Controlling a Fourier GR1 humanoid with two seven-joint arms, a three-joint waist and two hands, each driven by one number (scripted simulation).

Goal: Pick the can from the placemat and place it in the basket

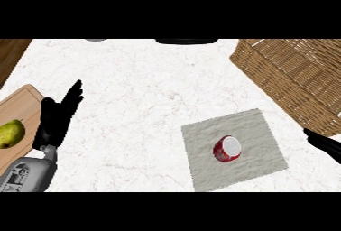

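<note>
A red can (227,149) with a white top stands on the grey placemat (260,135) at the lower right of the counter. The wicker basket (300,76) sits at the upper right, partly cut off by the view's edge. My right hand (326,144) enters from the right edge, just right of the placemat and apart from the can; only part of it shows. My left hand (58,115) rests open at the left, fingers pointing up, far from the can.
A wooden cutting board (20,108) lies at the left edge with a green pear (10,133) on it. Dark objects (186,41) show at the counter's far edge. The white marble counter (146,90) spreads between hands and basket.
</note>
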